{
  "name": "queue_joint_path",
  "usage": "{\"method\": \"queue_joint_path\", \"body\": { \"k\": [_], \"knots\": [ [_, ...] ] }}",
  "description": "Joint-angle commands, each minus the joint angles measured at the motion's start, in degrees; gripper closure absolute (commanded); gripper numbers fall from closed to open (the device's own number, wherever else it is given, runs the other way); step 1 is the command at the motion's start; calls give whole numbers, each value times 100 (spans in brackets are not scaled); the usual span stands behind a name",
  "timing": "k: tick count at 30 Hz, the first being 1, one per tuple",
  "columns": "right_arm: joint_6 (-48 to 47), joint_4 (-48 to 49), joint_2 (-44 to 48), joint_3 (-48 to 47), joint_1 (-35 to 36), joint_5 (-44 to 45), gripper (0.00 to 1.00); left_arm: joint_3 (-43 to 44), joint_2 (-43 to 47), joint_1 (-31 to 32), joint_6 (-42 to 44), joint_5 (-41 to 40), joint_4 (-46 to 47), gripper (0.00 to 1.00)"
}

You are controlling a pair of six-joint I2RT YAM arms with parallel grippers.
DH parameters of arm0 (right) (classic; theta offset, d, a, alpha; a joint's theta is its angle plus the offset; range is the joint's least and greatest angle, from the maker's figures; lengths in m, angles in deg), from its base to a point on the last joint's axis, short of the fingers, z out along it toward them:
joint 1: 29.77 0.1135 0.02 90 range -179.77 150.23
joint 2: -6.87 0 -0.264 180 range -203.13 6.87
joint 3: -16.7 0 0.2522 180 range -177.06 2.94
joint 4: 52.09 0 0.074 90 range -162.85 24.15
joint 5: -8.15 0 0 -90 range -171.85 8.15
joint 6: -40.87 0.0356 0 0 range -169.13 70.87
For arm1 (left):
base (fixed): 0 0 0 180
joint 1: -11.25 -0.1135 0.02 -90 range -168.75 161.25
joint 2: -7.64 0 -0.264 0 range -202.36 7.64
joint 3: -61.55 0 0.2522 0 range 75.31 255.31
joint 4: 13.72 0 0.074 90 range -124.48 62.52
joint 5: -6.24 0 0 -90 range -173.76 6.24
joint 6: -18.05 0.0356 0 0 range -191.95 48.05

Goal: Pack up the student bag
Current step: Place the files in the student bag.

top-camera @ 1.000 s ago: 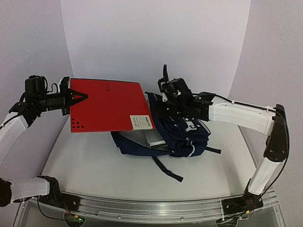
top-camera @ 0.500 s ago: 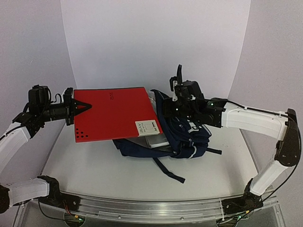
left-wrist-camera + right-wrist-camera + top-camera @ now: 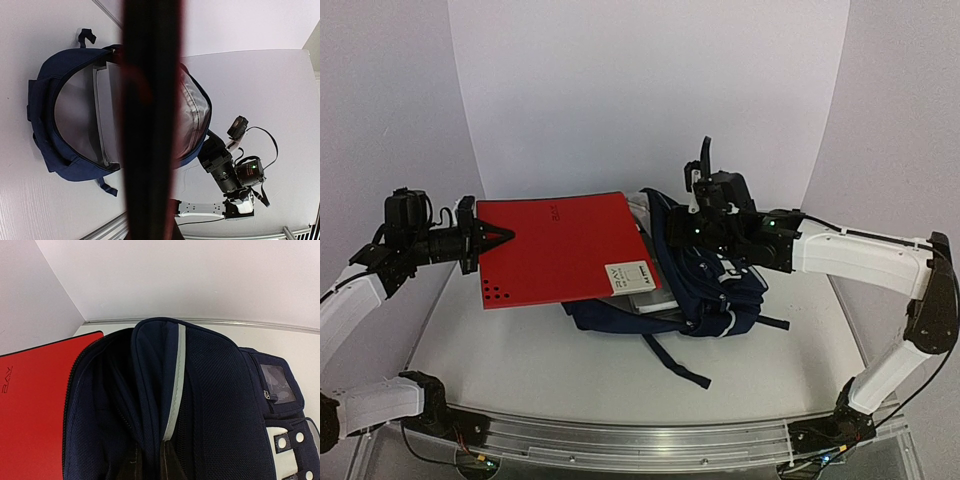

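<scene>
The soft, floppy bag (image 3: pixel 720 300) lies on the table (image 3: pixel 520 350), its rim, judged the best hold, pinched tight in the right gripper (image 3: pixel 151 467), while the left gripper (image 3: pixel 500 237) clamps a stiff red book (image 3: pixel 560 250).

The left gripper (image 3: pixel 504 237) pinches a red book (image 3: pixel 560 250) — its far corner sits at the backpack (image 3: pixel 720 295), rim clamped by the right gripper (image 3: pixel 692 224).

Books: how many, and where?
2. The red book is gripped by the left hand, its right end at the mouth of the student bag; a pale grey book lies inside. Others may be hidden inside.
</scene>
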Motion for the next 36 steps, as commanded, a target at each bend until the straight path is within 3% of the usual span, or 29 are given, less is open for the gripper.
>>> {"method": "queue_joint_path", "body": {
  "k": [1,19,25,36],
  "knots": [
    [103,1353,673,-244,56,307,100,-145,-174,-16,-137,-247,22,100],
    [90,1410,1001,-101,55,716,100,508,146,-22,540,-265,-1237,100],
    [152,1433,1051,-20,57,780,100,1087,299,-32,842,-574,-1900,100],
    [162,1493,1055,46,57,608,100,904,-307,95,-66,445,416,100]
  ]
}}
